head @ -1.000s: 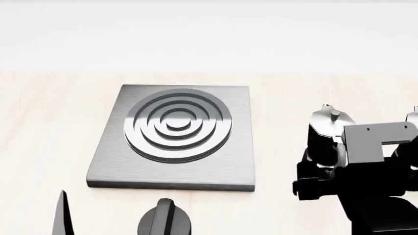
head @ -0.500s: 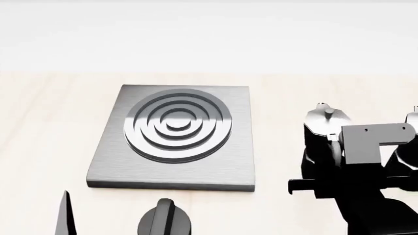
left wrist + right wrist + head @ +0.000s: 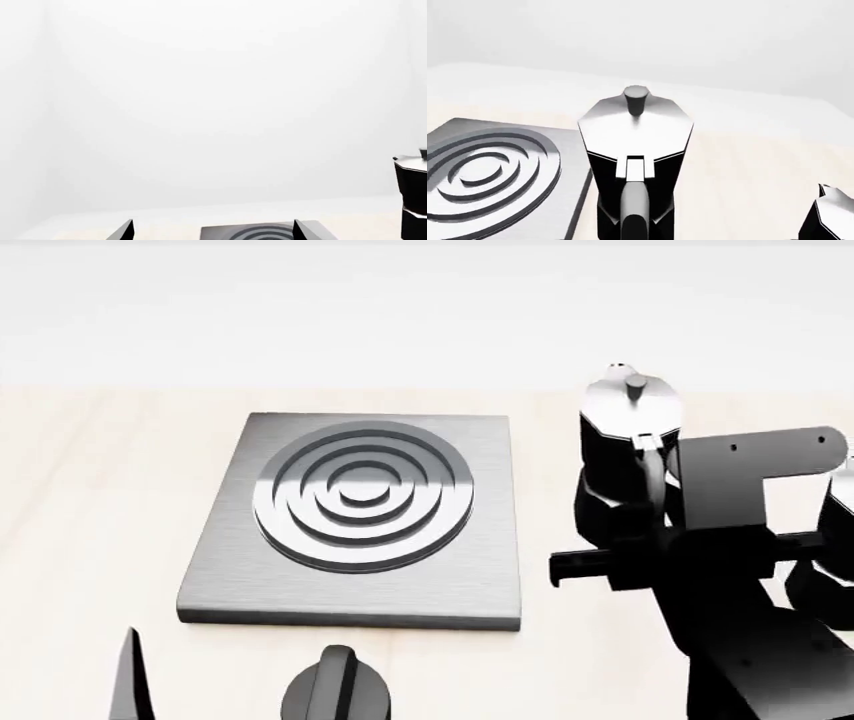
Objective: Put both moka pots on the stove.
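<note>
The stove [image 3: 360, 510] is a grey metal slab with ringed burner, lying left of centre on the wooden table. One moka pot [image 3: 627, 435], black with a silver lid, hangs in the air just right of the stove. My right gripper [image 3: 625, 525] is shut on it from the handle side. In the right wrist view this moka pot [image 3: 635, 150] fills the middle, with the stove [image 3: 487, 170] beside it. The second moka pot [image 3: 843, 502] stands at the right edge, partly hidden by my arm. My left gripper [image 3: 213, 232] is open and empty, facing the stove [image 3: 260, 234].
A squat grey round knob [image 3: 336, 690] sits on the table in front of the stove's near edge. The second moka pot [image 3: 830, 215] shows low at the edge of the right wrist view. A plain white wall lies beyond the table.
My right arm has risen and shifted left toward the stove, carrying the moka pot up off the table. The left arm and the stove have stayed put.
</note>
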Available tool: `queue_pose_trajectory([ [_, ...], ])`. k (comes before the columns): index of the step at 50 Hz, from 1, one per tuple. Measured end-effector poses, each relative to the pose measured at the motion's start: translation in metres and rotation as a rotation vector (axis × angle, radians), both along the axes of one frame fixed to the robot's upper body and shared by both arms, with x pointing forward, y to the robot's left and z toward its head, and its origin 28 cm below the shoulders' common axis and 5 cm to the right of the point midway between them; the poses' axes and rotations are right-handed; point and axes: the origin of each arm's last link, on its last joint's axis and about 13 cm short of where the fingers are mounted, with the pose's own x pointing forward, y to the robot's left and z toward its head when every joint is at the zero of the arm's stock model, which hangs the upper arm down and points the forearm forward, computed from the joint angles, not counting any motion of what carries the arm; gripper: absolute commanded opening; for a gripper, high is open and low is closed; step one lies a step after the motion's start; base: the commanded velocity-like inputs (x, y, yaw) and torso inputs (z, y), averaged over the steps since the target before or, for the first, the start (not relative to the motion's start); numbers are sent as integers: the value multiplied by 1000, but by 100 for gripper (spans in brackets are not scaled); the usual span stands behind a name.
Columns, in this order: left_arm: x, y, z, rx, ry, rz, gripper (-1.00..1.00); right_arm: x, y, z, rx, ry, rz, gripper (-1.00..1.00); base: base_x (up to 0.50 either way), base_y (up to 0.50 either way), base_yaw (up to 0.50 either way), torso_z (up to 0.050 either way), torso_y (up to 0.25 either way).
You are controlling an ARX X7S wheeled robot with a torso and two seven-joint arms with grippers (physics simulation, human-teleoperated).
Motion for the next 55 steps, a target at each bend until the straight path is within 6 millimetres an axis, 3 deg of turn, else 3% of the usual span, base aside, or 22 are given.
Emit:
queue_pose_trajectory([
  [11, 0, 1, 1, -4, 0, 5, 100, 7, 25, 25, 18, -105, 88, -100, 0, 0, 0, 0, 1],
  [25, -1, 2, 1, -10, 4, 4, 100, 24, 72, 46, 51, -183, 243, -100, 0, 0, 0, 0, 1],
  [44, -1, 7, 3, -7, 6, 15, 100, 63, 127, 45, 91, -172, 328, -100, 0, 0, 0, 0, 1],
  [55, -1, 9, 3, -5, 5, 13, 100, 71, 151, 35, 116, -164, 372, -100, 0, 0, 0, 0, 1],
])
